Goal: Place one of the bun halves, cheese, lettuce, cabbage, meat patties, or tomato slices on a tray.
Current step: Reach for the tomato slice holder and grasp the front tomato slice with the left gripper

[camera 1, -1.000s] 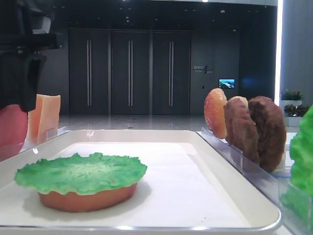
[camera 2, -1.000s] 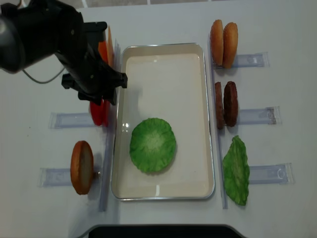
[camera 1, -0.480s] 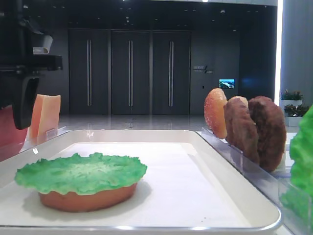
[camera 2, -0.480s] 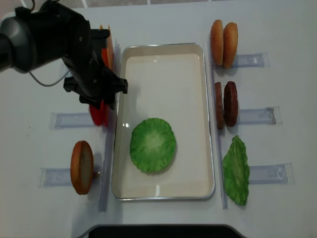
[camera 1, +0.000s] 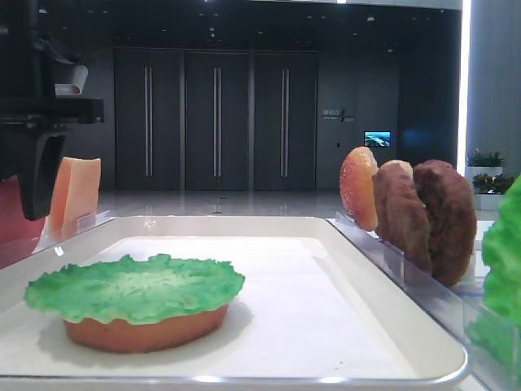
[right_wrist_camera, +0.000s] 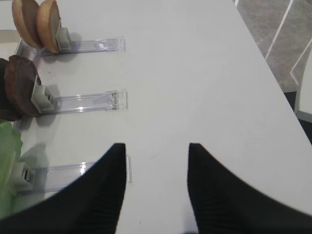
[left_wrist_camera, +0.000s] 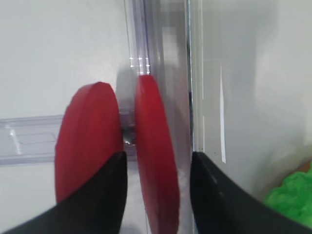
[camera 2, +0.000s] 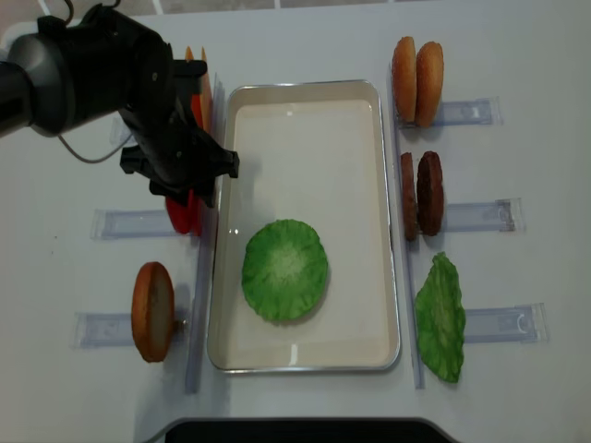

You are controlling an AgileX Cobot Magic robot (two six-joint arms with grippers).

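low front view: the white tray (camera 1: 383,314) fills the foreground, and on it lies a bun half (camera 1: 146,332) capped by a ruffled green lettuce leaf (camera 1: 134,287). the left gripper (camera 1: 32,155) hangs dark at the left edge, with pale orange cheese slices (camera 1: 77,191) standing just beyond it. on the right, another bun half (camera 1: 358,187) and two rough brown meat patties (camera 1: 427,218) stand on edge in a clear holder.

right wrist view: the right gripper (right_wrist_camera: 156,161) hovers over bare white table (right_wrist_camera: 195,73), its two dark fingers spread apart with nothing between them. to their left stand clear holders (right_wrist_camera: 87,101) with buns, a patty and a bit of green leaf.

left wrist view: two smooth red tomato slices (left_wrist_camera: 156,170) stand on edge, side by side. the left jaw sits in front of the outer slice, the right jaw beyond the inner one, so the inner slice stands in the gap between them. the jaws are wide apart; whether they touch the slice i cannot tell. the tray rim runs just right of the right jaw.

overhead view: the left gripper (camera 2: 180,180) is over the tomato slices (camera 2: 185,212), just left of the tray (camera 2: 305,111). the leaf-topped bun lies in the tray's lower half, well apart from the jaws. a single bun half (camera 2: 152,311) stands at lower left.
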